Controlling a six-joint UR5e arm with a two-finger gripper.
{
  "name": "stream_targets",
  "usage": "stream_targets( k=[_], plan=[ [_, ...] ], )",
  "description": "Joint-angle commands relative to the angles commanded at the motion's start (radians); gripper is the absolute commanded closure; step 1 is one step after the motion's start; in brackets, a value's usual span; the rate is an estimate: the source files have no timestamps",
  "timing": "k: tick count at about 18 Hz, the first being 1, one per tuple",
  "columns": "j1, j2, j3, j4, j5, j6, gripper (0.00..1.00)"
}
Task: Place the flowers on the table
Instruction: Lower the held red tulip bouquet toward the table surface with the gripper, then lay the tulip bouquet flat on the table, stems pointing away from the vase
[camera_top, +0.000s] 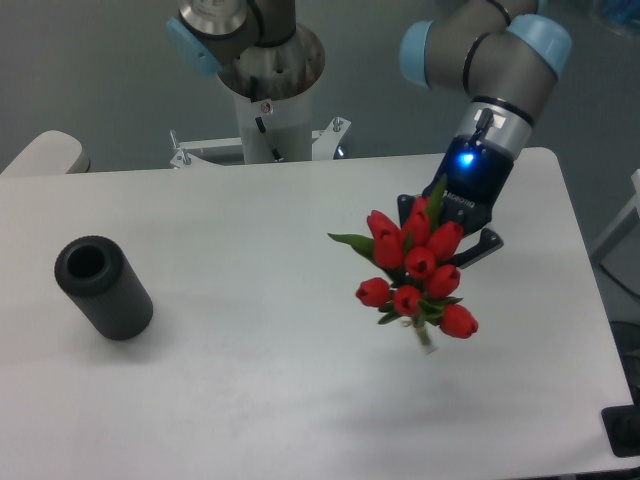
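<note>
In the fixed camera view, pale lettering is seen on the dark blue gripper (452, 232) and reads ROBOTIQ. A small bouquet of red tulip buds with green leaves (418, 272) is held up over the right half of the white matte desk (250, 400), clamped by fingers largely hidden behind the blooms. A dark grey hollow cylinder (102, 286) lies well apart near the left edge. Open desk surface is seen between them.

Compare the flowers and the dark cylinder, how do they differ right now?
The flowers are red tulip buds with green leaves; the dark cylinder is plain dark grey. The flowers are held by the gripper, while the cylinder rests on the table. The flowers are toward the right, the cylinder at the left.
</note>
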Motion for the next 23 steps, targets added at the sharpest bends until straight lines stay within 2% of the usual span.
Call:
stream_targets(
  k=[4, 7, 10, 12, 15, 18, 23],
  plan=[
    [-0.006, 0.015, 0.0, -0.012, 0.083, 0.066, 0.81],
    [-0.008, 0.023, -0.003, -0.057, 0.149, 0.184, 0.81],
    [-0.011, 0.031, -0.018, -0.095, 0.294, 0.311, 0.81],
    [-0.023, 0.044, -0.049, -0.095, 0.406, 0.394, 0.81],
    [-0.032, 0.049, -0.063, -0.098, 0.584, 0.497, 0.81],
    [-0.037, 0.051, -0.098, -0.094, 0.669, 0.577, 0.81],
    [-0.055, 0.066, -0.179, -0.084, 0.813, 0.589, 0.81]
  ],
)
